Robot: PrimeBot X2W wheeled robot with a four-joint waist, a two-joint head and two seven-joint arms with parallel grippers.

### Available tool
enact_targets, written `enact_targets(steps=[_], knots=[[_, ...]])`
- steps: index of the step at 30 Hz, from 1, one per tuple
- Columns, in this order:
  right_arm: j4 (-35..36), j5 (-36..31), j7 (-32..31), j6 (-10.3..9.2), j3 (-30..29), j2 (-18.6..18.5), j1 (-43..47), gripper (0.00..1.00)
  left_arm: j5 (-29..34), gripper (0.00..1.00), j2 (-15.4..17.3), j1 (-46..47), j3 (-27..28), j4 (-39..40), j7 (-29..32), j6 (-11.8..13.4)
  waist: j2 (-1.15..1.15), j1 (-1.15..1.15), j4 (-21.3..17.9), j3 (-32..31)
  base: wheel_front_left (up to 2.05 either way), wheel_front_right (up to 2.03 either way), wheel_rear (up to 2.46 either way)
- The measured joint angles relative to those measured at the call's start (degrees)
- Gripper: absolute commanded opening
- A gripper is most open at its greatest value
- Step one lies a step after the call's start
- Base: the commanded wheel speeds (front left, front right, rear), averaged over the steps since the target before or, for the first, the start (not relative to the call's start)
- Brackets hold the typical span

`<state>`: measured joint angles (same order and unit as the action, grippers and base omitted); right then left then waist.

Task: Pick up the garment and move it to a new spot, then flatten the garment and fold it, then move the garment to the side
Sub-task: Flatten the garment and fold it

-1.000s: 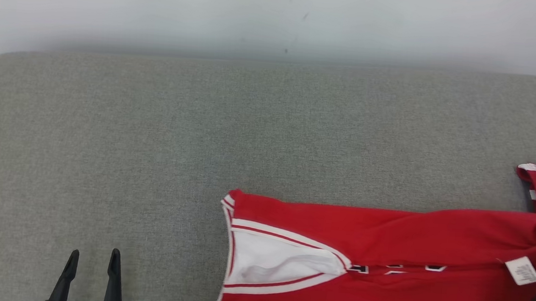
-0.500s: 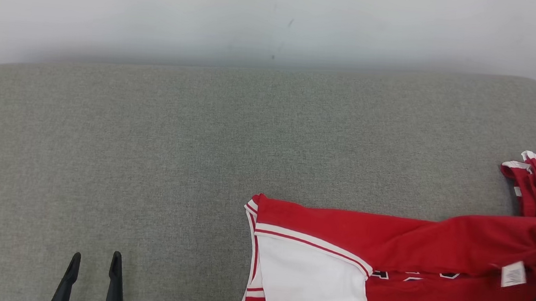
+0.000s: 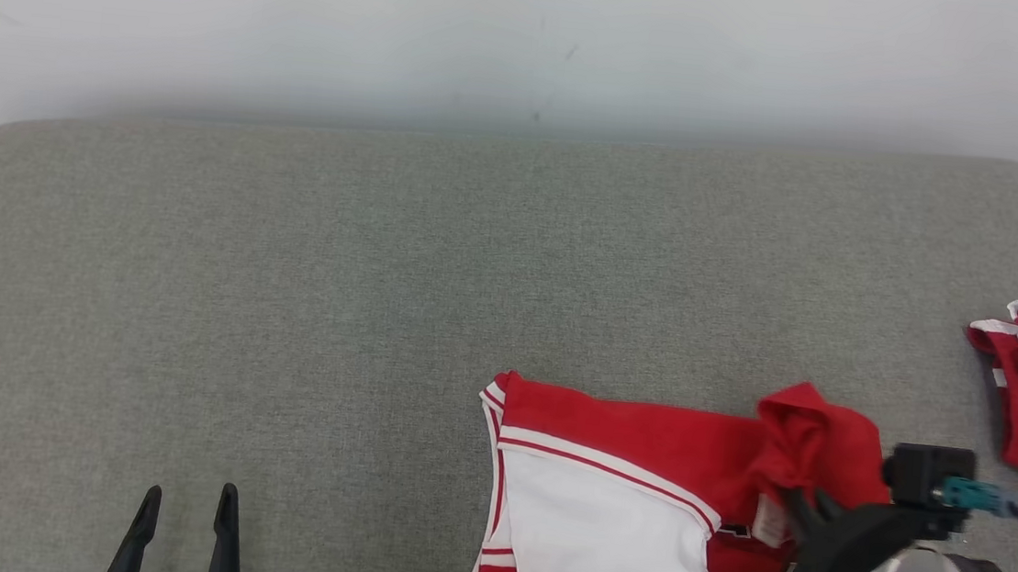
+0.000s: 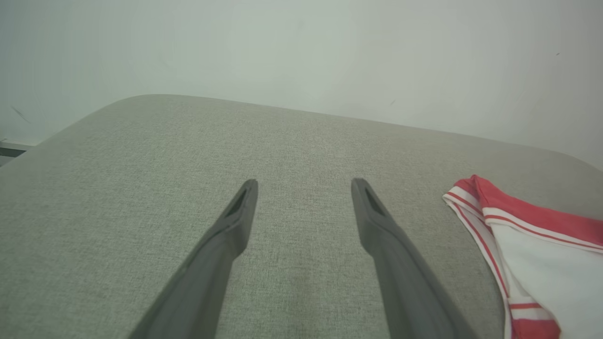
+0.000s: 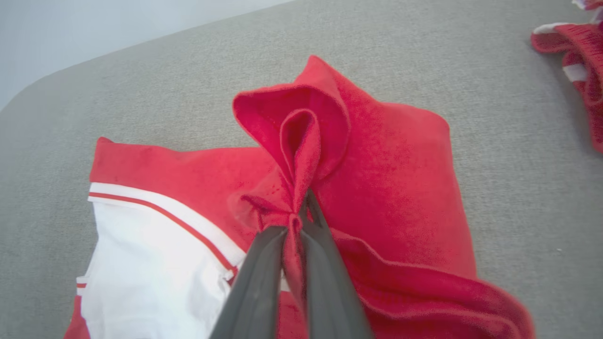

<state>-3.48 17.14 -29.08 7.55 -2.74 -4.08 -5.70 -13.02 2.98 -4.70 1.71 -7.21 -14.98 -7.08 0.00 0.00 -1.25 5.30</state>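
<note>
Garment [image 5: 400,188]: we are seeing soft red cloth, matt and slightly fuzzy.
Work surface [image 3: 286,303]: we are seeing coarse grey woven fabric, matt.
Left gripper fingers [image 4: 226,245]: we are seeing dark matt plastic.

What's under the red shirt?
The shirt lies on the grey cushion, which shows beside it. Anything right beneath the cloth is covered, so I cannot tell. The right tool pinches up one fold.

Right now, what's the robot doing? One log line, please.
right gripper: shut on garment | left gripper: open, empty | garment: on cushion
</note>
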Motion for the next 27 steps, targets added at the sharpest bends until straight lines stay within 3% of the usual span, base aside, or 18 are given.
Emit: enact_targets(steps=[16,26,27], knots=[[-9.7,7.22,2.66,0.0,17.89,1.04,-7.92,0.0,-0.54,1.0,-0.03,0.05,-1.12,-1.09,0.0,-0.04,0.0,0.0,3.31,-0.06,0.0,0.0,0.0],[-17.28,11.32,6.75,-0.01,22.47,1.11,-11.22,0.0,-1.0,1.0,-0.03,-0.05,-1.45,-1.58,0.0,-0.05,0.0,0.0,6.29,-0.09,0.0,0.0,0.0],[-17.91,11.56,7.03,-0.01,22.79,1.11,-11.5,0.11,-1.03,1.0,-0.03,-0.06,-1.48,-1.6,0.0,-0.05,0.0,0.0,6.49,-0.09,0.0,0.0,0.0]])
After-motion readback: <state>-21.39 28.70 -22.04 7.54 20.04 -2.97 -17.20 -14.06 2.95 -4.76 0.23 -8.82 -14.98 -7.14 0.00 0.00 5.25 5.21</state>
